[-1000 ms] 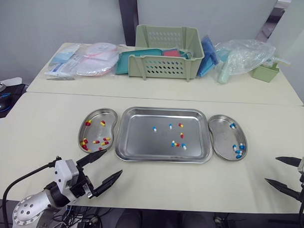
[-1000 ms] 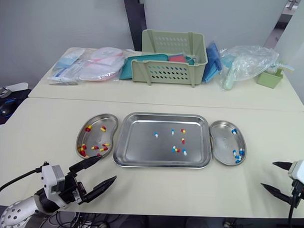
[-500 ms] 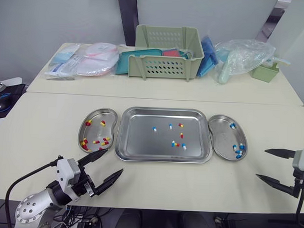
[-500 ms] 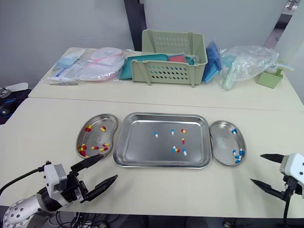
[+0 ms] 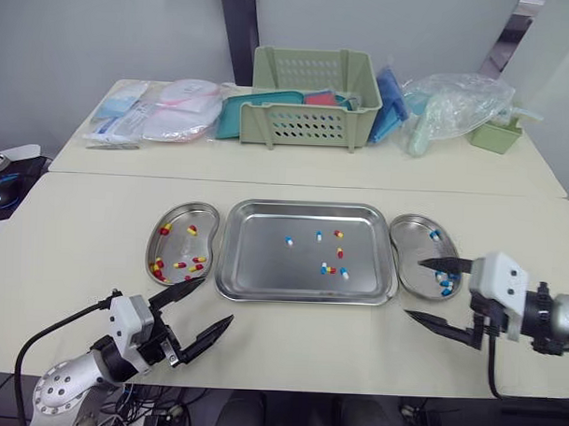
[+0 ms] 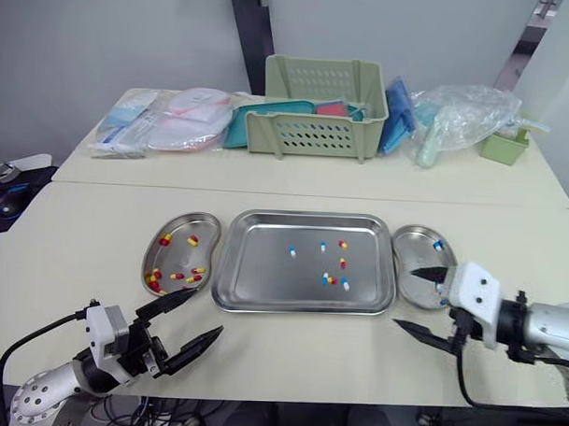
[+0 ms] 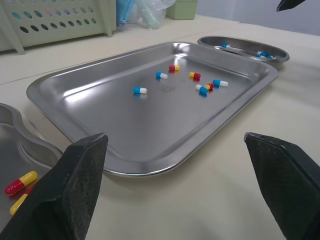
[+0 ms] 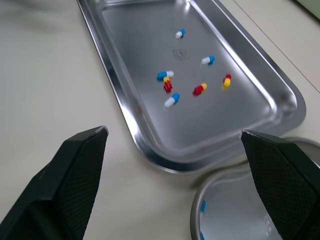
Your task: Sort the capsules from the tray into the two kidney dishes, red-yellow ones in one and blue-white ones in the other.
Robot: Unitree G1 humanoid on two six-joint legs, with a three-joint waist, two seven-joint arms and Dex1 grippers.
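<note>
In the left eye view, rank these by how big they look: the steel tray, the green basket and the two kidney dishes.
1. steel tray
2. green basket, though it stands farther from the camera, so its true size is unsure
3. left kidney dish and right kidney dish: they look alike, so not ranked

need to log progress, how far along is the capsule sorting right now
Partly done: the left kidney dish holds several red-yellow capsules, and the right kidney dish holds a few blue-white capsules. In hand: nothing. The left gripper and right gripper are both open and empty, the right one by the right dish. Left to sort: seven loose capsules lie in the tray, four blue-white and three red-yellow.
</note>
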